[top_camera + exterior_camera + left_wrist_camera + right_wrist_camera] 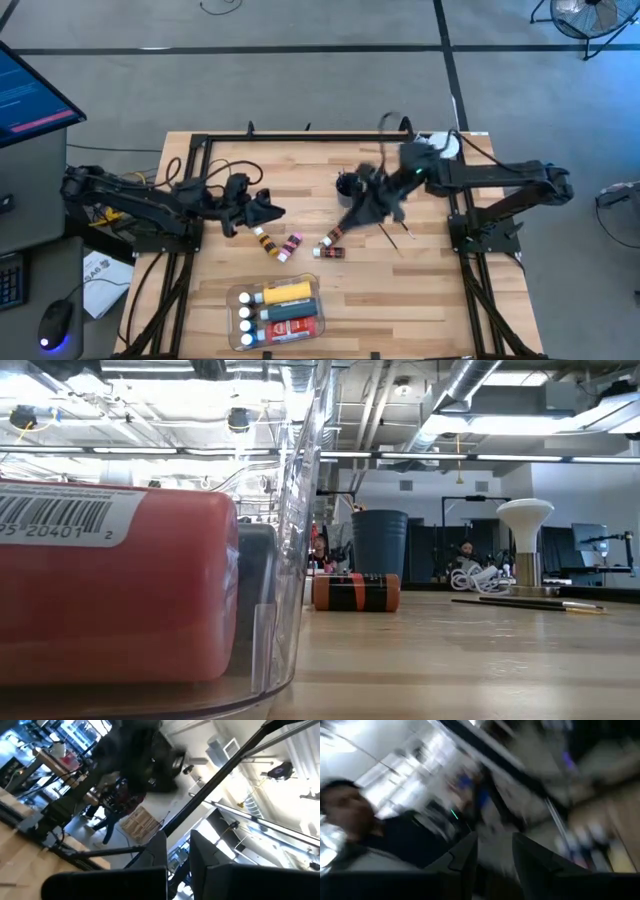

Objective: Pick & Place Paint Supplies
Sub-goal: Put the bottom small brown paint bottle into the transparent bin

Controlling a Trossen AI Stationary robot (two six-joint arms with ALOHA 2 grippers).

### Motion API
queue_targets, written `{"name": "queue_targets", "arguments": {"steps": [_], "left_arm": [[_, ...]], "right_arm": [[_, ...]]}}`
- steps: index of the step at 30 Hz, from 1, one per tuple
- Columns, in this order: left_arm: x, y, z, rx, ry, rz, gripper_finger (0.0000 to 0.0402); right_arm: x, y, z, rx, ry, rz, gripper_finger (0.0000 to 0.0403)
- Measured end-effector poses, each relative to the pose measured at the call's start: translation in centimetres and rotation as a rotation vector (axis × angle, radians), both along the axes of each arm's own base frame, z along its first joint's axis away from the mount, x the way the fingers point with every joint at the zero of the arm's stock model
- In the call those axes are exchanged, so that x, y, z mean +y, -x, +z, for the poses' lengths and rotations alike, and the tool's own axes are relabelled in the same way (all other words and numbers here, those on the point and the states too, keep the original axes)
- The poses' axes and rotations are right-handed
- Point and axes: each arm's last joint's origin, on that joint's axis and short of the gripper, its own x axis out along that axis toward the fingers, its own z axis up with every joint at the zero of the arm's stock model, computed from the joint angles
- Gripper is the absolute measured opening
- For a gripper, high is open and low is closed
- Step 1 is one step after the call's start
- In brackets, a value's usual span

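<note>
The right claw (352, 215), at frame centre in the high view, is blurred; it is partly spread and opening. The left claw (272, 212) waits pressed together at centre left. Loose paint tubes (331, 243) lie just below on the worktop (420, 300). Approach the nearest tube square, then carry it to the clear tray (237, 296) at bottom centre.

Grey concrete floor (330, 90) with dark lines, a fan (585, 15), exposed ducts (470, 385) overhead.
</note>
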Motion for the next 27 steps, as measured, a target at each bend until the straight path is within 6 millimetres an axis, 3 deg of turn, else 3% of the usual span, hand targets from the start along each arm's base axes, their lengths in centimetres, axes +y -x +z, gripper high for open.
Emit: {"name": "queue_targets", "arguments": {"steps": [4, 7, 16, 22, 27], "left_arm": [[0.0, 0.0, 0.0, 0.001, -0.014, 0.011, 0.0002], [0.1, -0.1, -0.1, 0.006, 0.022, 0.022, 0.0002], [0.0, -0.2, -0.3, 0.023, -0.009, 0.107, 0.0002], [0.1, -0.3, -0.5, 0.04, -0.006, 0.112, 0.0002], [0.0, -0.3, -0.6, 0.06, -0.003, 0.105, 0.0002]], "right_arm": [[1.0, 0.9, -2.9, 0.329, 0.072, 0.061, 0.0116], [1.0, 1.0, -4.9, 0.46, 0.145, 0.077, 0.0114], [1.1, -2.1, -10.2, 0.494, 0.447, 0.1, 0.01], [1.6, -4.4, -14.5, 0.597, 0.45, 0.159, 0.0099], [2.6, -5.4, -15.4, 0.571, 0.448, 0.199, 0.0099]]}}
